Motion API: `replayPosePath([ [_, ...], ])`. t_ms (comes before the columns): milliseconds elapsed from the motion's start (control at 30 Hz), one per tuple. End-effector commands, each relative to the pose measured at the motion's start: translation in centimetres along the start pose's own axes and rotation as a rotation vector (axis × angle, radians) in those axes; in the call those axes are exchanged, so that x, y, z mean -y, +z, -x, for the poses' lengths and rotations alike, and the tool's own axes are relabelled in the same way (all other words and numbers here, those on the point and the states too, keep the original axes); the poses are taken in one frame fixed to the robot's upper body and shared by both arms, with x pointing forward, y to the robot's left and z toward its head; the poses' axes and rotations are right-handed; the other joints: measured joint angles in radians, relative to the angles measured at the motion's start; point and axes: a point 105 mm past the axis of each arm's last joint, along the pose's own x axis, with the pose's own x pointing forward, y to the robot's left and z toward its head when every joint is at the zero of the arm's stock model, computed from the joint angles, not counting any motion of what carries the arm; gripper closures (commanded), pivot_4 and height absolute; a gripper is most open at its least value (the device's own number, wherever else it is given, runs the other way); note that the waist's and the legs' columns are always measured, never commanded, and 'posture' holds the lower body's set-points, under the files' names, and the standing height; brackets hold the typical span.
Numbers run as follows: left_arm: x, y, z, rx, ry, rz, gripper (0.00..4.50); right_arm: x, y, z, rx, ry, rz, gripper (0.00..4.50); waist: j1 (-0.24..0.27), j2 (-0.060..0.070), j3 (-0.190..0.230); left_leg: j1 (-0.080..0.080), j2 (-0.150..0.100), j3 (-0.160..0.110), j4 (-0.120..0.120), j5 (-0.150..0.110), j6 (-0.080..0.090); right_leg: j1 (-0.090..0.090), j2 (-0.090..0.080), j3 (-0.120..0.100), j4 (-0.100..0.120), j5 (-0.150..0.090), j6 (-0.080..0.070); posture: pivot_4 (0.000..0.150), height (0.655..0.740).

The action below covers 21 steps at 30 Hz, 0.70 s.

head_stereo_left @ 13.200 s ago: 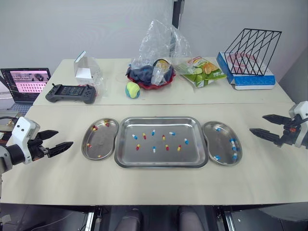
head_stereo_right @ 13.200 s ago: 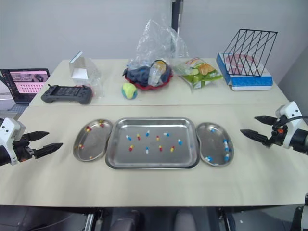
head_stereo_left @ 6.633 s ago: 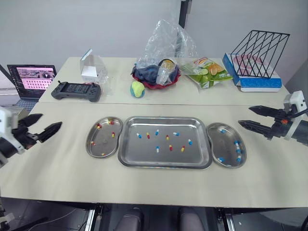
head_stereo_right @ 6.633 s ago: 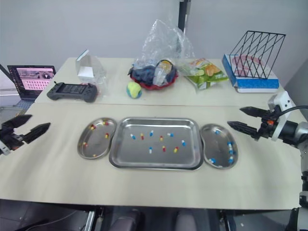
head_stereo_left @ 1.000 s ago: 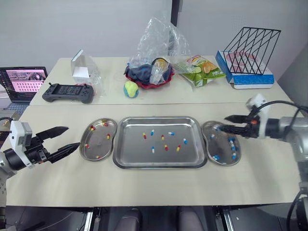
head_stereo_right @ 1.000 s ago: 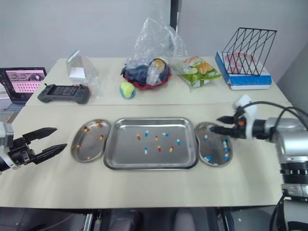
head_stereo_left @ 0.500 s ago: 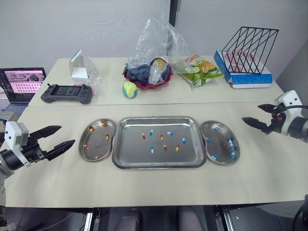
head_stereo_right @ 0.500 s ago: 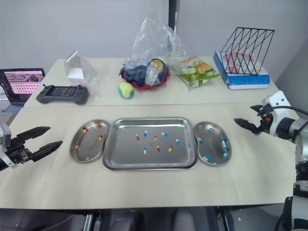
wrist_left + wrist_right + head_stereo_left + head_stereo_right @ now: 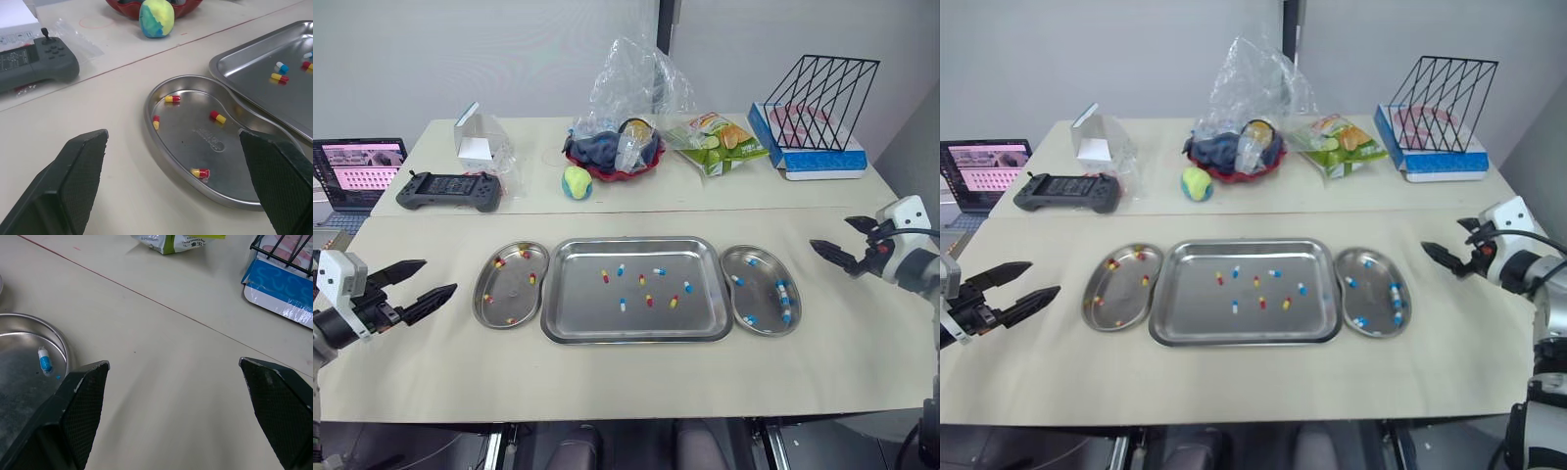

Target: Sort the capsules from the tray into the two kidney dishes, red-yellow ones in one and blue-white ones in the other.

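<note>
A steel tray [image 9: 578, 318] lies mid-table and holds several loose capsules [image 9: 646, 289], red-yellow and blue-white mixed. To its left sits a kidney dish [image 9: 489, 304] with red-yellow capsules [image 9: 217, 116] in it. The right kidney dish [image 9: 759, 323] carries blue-white capsules [image 9: 784, 292]. My left gripper [image 9: 440, 275] hovers open and empty left of the left dish, apart from it. At the table's right edge my right gripper [image 9: 829, 233] is open and empty, well clear of the right dish [image 9: 29, 396].
Along the back of the table stand a laptop [image 9: 357, 166], a game controller [image 9: 448, 190], a bagged small box [image 9: 478, 142], a yellow-green ball [image 9: 577, 181], a red bowl under a plastic bag [image 9: 617, 147], a snack packet [image 9: 720, 137] and a wire rack [image 9: 822, 88].
Earlier my right gripper reached over the right kidney dish; it has since drawn back to the table's right edge. The left gripper has drifted slightly left.
</note>
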Motion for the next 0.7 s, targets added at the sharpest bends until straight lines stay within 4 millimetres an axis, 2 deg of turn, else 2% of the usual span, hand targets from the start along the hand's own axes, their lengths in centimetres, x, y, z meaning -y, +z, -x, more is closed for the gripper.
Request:
replayPosePath([
  [33, -0.5, 1.2, 0.6, 0.008, 0.040, -0.044, 0.00, 0.6, 1.9, 0.2, 0.060, -0.011, 0.056, 0.02, 0.000, 0.000, 0.000, 0.000, 0.000, 0.000, 0.000, 0.000, 0.000, 0.000, 0.000, 0.000, 0.000, 0.000, 0.000, 0.150, 0.7400],
  [200, -0.8, 0.6, 0.7, -0.018, 0.074, 0.003, 0.00, 0.6, 2.4, 0.1, 0.084, 0.000, 0.073, 0.02, 0.000, 0.000, 0.000, 0.000, 0.000, 0.000, 0.000, 0.000, 0.000, 0.000, 0.000, 0.000, 0.000, 0.000, 0.000, 0.150, 0.7400],
  [267, -0.7, 1.9, 0.2, 0.044, 0.089, 0.036, 0.00, 0.4, 2.6, 0.0, 0.096, 0.028, 0.063, 0.02, 0.000, 0.000, 0.000, 0.000, 0.000, 0.000, 0.000, 0.000, 0.000, 0.000, 0.000, 0.000, 0.000, 0.000, 0.000, 0.150, 0.7400],
  [333, -0.3, 3.1, -0.2, 0.083, 0.090, 0.048, 0.00, -0.5, 3.1, -0.1, 0.114, 0.121, -0.020, 0.02, 0.001, 0.000, 0.000, 0.000, 0.000, 0.000, 0.000, 0.000, 0.000, 0.001, 0.000, 0.000, 0.000, 0.000, 0.000, 0.150, 0.7400],
  [433, 0.1, 4.0, -0.7, 0.095, 0.099, 0.058, 0.00, -1.8, 4.0, 0.1, 0.126, 0.256, -0.128, 0.02, 0.001, 0.000, 0.000, 0.000, 0.000, 0.000, 0.001, 0.000, 0.000, 0.002, 0.000, 0.000, 0.000, 0.000, 0.000, 0.150, 0.7400],
  [500, 1.0, 4.8, -1.2, 0.116, 0.092, 0.063, 0.00, -2.4, 4.4, 0.3, 0.124, 0.310, -0.159, 0.02, 0.001, 0.000, 0.000, 0.001, 0.000, 0.000, 0.001, 0.000, 0.000, 0.002, 0.000, 0.000, -0.001, 0.000, 0.000, 0.150, 0.7400],
  [600, 3.4, 5.9, -3.3, 0.120, 0.069, 0.086, 0.00, -3.7, 4.7, 0.7, 0.102, 0.422, -0.204, 0.02, 0.004, 0.000, 0.000, 0.001, 0.000, 0.000, 0.001, 0.000, 0.001, 0.002, 0.000, 0.000, -0.001, 0.000, 0.000, 0.150, 0.7400],
  [700, 6.9, 6.0, -5.9, 0.057, -0.017, 0.161, 0.00, -4.6, 4.1, 1.4, 0.061, 0.486, -0.238, 0.02, 0.012, 0.000, 0.000, 0.000, 0.000, -0.001, 0.003, -0.001, 0.001, 0.003, 0.000, -0.001, 0.000, 0.000, 0.000, 0.150, 0.7400],
])
